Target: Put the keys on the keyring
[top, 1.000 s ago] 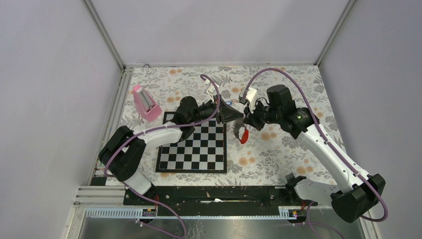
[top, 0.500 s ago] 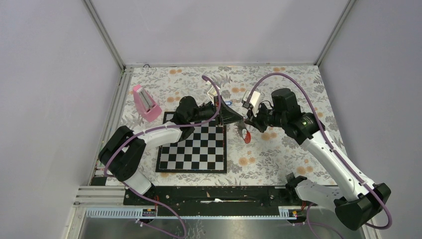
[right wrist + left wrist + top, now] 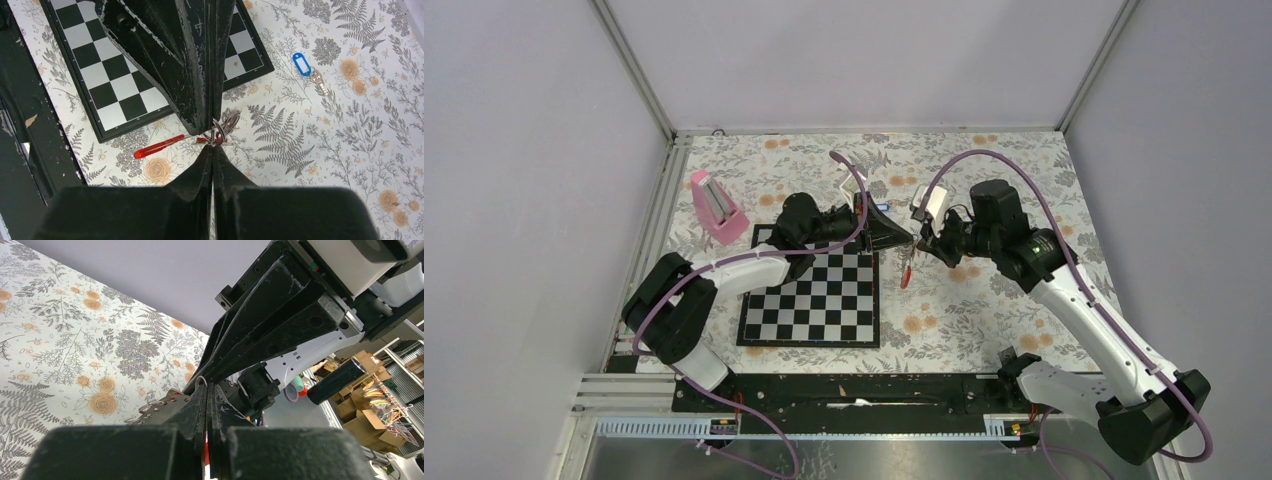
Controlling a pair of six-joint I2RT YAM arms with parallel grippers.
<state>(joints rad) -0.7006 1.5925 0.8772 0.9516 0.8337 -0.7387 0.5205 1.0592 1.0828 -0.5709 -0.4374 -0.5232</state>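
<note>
Top and wrist views, read left to right. Near the counter's left edge, toward the far left corner, stands a pink wedge block (image 3: 714, 207). Beside it lies the chessboard (image 3: 809, 300), reaching toward the near edge. Just past the board's far right corner the left gripper (image 3: 908, 240) and right gripper (image 3: 922, 243) meet tip to tip over the floral counter (image 3: 984, 300), well apart from the right edge. Each has its fingers pressed together on the thin ring of the keyring (image 3: 222, 127). Its red fob trails from the ring toward the board's right side; whether its end touches the cloth cannot be told. The blue-tagged key (image 3: 301, 64) lies flat on the cloth, toward the far edge from the grippers and apart from the ring.
</note>
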